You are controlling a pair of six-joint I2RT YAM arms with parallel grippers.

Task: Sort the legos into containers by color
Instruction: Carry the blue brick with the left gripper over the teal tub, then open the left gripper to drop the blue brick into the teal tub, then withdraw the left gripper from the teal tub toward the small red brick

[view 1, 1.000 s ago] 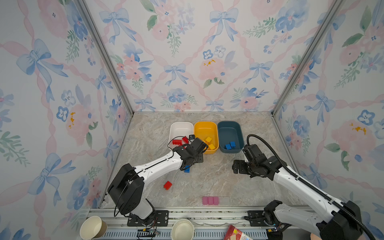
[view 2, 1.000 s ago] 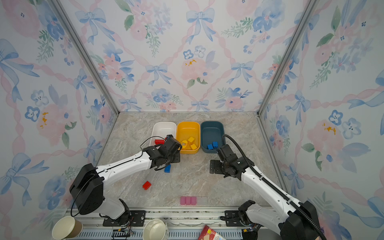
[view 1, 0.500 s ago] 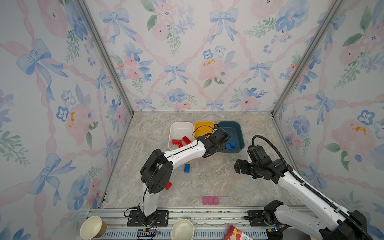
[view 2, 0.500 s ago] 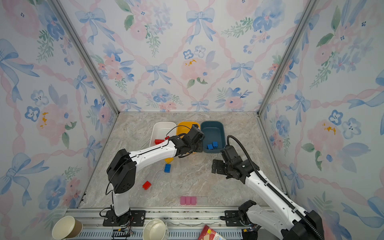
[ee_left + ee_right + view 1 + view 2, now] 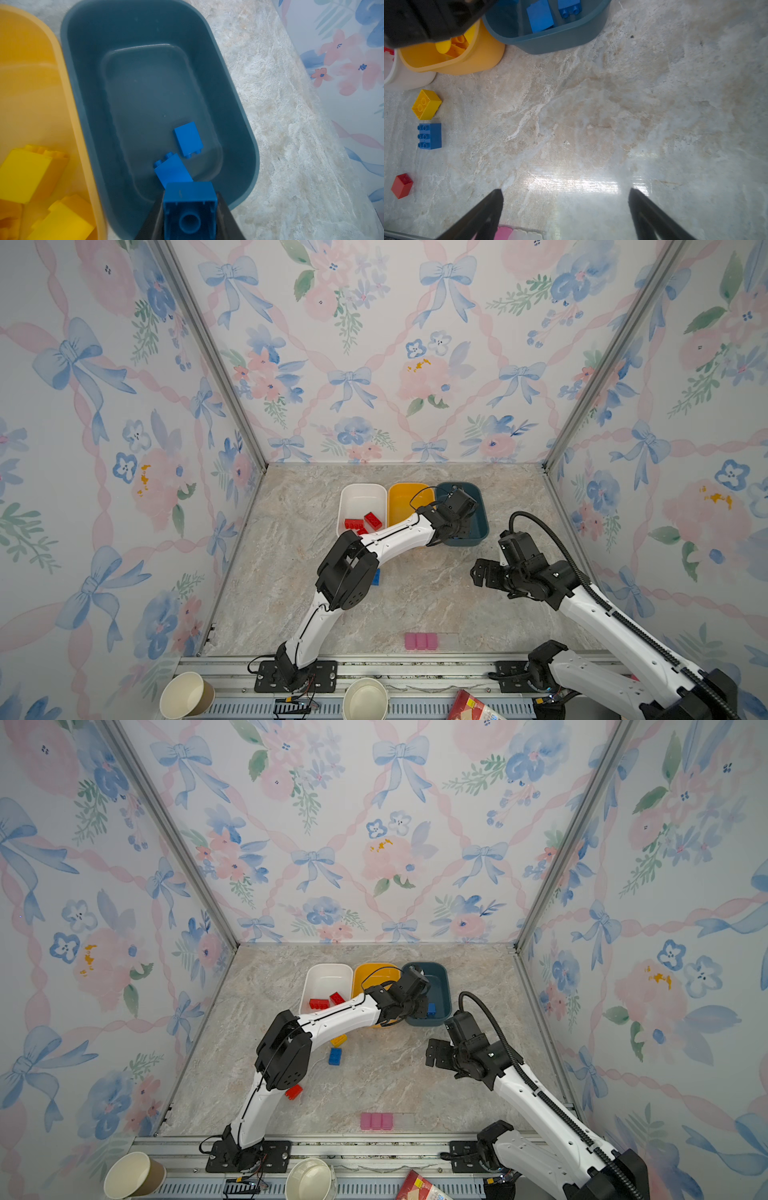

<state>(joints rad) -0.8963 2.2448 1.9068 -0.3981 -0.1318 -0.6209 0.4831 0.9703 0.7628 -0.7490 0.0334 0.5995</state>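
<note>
Now the left gripper (image 5: 190,209) is clamping a blue lego (image 5: 189,195) over the teal container (image 5: 83,83), w/ two blue legos (image 5: 188,138) lying inside; right gripper (image 5: 564,207) is hovering above table (image 5: 591,104), fingers (image 5: 483,214) wide apart.

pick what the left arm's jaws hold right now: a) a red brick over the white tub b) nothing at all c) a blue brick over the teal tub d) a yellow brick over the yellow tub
c: the left wrist view shows a blue brick clamped between the left jaws above the teal tub, where two loose blue bricks already lie.
</note>
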